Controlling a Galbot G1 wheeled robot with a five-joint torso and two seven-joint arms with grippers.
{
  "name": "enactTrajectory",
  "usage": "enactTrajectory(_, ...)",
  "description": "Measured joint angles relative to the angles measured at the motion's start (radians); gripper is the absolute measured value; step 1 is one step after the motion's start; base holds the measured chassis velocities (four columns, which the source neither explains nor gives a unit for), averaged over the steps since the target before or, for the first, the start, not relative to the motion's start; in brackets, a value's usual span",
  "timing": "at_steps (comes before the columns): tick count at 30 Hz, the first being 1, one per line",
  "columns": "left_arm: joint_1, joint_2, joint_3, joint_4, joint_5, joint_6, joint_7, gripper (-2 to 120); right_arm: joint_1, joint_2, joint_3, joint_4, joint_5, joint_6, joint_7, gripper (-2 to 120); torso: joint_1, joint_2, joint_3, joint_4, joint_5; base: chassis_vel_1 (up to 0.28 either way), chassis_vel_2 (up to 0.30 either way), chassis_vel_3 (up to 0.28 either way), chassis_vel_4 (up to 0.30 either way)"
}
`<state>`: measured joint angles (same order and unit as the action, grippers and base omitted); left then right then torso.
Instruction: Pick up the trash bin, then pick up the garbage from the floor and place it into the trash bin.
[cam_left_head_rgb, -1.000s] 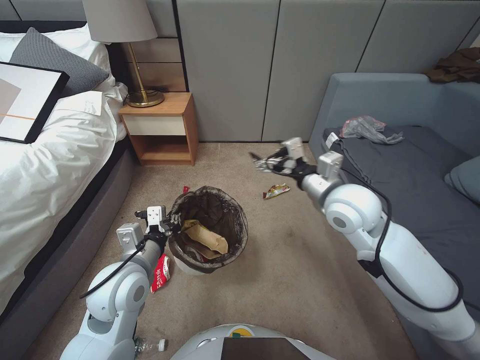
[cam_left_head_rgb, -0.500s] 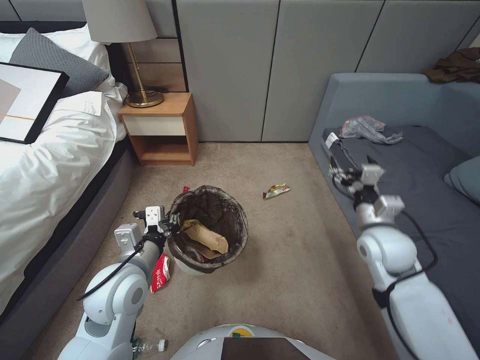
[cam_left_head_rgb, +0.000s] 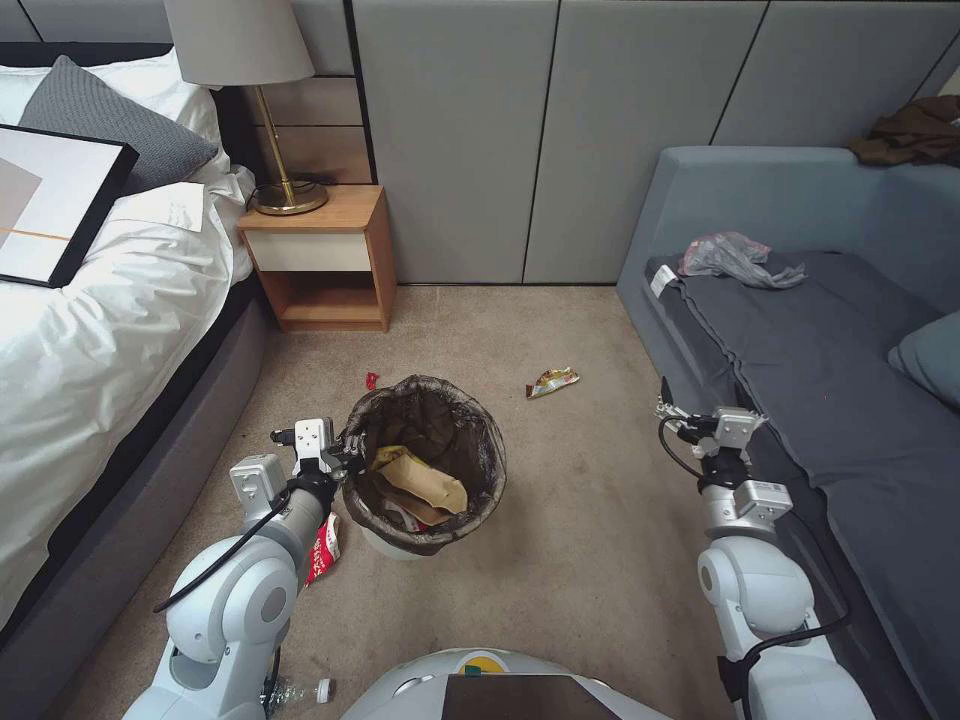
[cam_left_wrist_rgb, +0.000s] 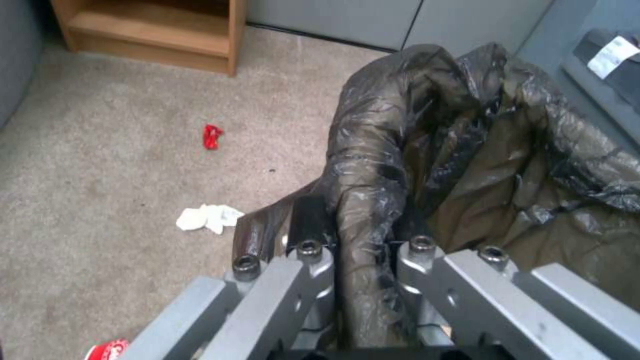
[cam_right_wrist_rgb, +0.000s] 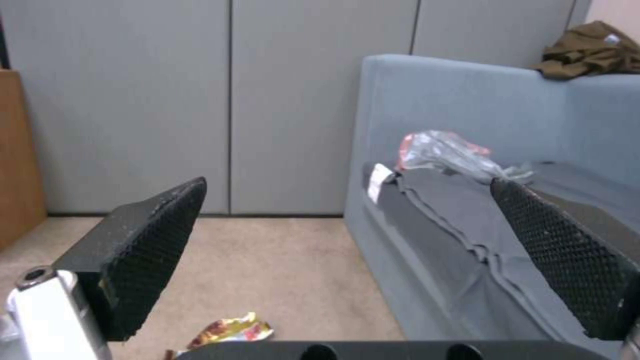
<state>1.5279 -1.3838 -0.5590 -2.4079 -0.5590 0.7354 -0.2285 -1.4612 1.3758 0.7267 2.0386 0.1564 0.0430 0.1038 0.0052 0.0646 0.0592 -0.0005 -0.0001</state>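
The trash bin (cam_left_head_rgb: 494, 452) is a small white tub with a dark liner (cam_left_wrist_rgb: 373, 150), standing on the carpet with a tan paper bag (cam_left_head_rgb: 425, 485) inside. My left gripper (cam_left_head_rgb: 345, 452) (cam_left_wrist_rgb: 363, 257) is shut on the lined rim at the bin's left side. My right gripper (cam_left_head_rgb: 676, 418) (cam_right_wrist_rgb: 347, 250) hangs open and empty by the sofa's front. Garbage lies around: a yellow wrapper (cam_left_head_rgb: 552, 381) (cam_right_wrist_rgb: 230, 330) ahead of the right gripper, a red-and-white wrapper (cam_left_head_rgb: 322, 550) (cam_left_wrist_rgb: 107, 349) under my left arm, a small red scrap (cam_left_head_rgb: 372, 380) (cam_left_wrist_rgb: 213, 136), a white tissue wad (cam_left_wrist_rgb: 208, 218) and a clear bottle (cam_left_head_rgb: 300, 692) near my base.
A bed (cam_left_head_rgb: 90, 330) runs along the left, with a wooden nightstand (cam_left_head_rgb: 322, 260) and lamp (cam_left_head_rgb: 270, 120) at its head. A grey sofa (cam_left_head_rgb: 830, 340) with a crumpled plastic bag (cam_left_head_rgb: 730, 255) bounds the right. Open carpet lies between them.
My right arm has swung back from above the floor near the yellow wrapper to the sofa's front, close to my body. The bin and left gripper shifted slightly.
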Motion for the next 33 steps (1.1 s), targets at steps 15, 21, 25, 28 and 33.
enactTrajectory(15, 0.006, -0.004, -0.011, -0.010, 0.015, 0.000, 0.010, 5, 0.030, 0.002, -0.050, -0.008, -0.001, -0.013, 0.009, 100, 0.000, 0.000, 0.000, 0.0000, 0.0001, 0.000, 0.000, 0.000, 0.000)
enactTrajectory(21, 0.004, -0.004, -0.017, -0.010, 0.021, 0.000, 0.018, 5, 0.037, 0.000, -0.061, -0.014, -0.001, -0.014, 0.009, 100, 0.000, 0.000, 0.000, 0.0001, 0.0002, -0.058, 0.086, 0.069, -0.068)
enactTrajectory(25, 0.004, -0.004, -0.018, -0.010, 0.025, 0.000, 0.023, 5, 0.038, 0.000, -0.065, -0.014, 0.005, -0.015, 0.008, 100, 0.000, 0.000, 0.000, 0.0001, 0.0002, -0.082, 0.080, 0.080, -0.079)
enactTrajectory(28, 0.003, -0.005, -0.018, -0.010, 0.026, 0.000, 0.024, 5, 0.043, -0.001, -0.067, -0.013, 0.007, -0.017, 0.008, 100, 0.000, 0.000, 0.000, 0.0001, 0.0002, -0.074, 0.066, 0.074, -0.057)
enactTrajectory(33, -0.001, -0.005, -0.018, -0.009, 0.027, 0.000, 0.024, 5, 0.049, -0.006, -0.068, -0.013, 0.009, -0.020, 0.007, 100, 0.000, 0.000, 0.000, 0.0001, 0.0002, -0.064, 0.067, 0.065, -0.056)
